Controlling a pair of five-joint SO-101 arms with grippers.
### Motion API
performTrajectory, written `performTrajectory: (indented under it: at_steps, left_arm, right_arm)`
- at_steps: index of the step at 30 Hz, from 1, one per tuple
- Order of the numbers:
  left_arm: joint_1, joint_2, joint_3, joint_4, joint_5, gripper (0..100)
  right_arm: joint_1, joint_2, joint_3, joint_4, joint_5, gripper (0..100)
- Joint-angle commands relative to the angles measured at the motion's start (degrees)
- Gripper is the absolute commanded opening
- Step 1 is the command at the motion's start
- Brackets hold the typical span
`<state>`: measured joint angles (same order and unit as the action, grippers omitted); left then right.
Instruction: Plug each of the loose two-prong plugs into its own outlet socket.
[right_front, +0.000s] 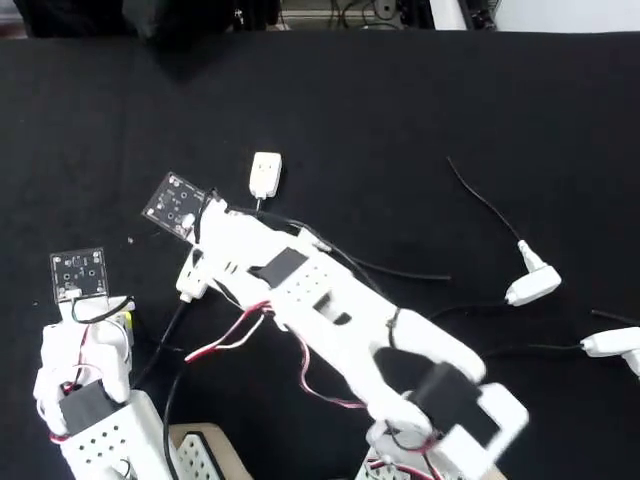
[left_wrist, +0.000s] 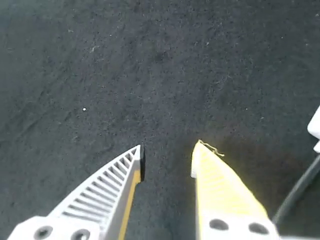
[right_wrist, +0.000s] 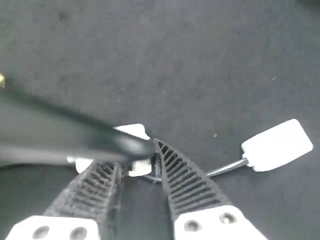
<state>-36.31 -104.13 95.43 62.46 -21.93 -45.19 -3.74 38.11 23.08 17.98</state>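
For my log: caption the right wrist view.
Right gripper grips a white plug; second white plug lies nearby on black cloth.

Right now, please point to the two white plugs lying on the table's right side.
Farther plug (right_front: 533, 288): high view, on its white body.
Nearer plug (right_front: 612, 343): high view, on its white body, near the picture's edge.

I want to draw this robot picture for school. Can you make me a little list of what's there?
table: black
left gripper: open, above bare table
right gripper: at plug one, grip unclear
plug one: white, black cable across it
plug two: white, lying past the right gripper
plug three: white, on the robot's right
plug four: white, nearest the right edge
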Motion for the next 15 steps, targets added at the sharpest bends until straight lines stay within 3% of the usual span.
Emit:
performTrajectory:
  at_steps: [1,15]
  left_arm:
    - [-0.31,-0.44,-0.31,-1.32,0.7,16]
    - [-0.31,-0.44,1.45,-3.6,0.62,16]
  right_arm:
    - [-0.7,1.89,-3.91,-2.46,-0.7,1.1]
    - [-0.62,2.07,-5.93,-2.55,-0.79,1.1]
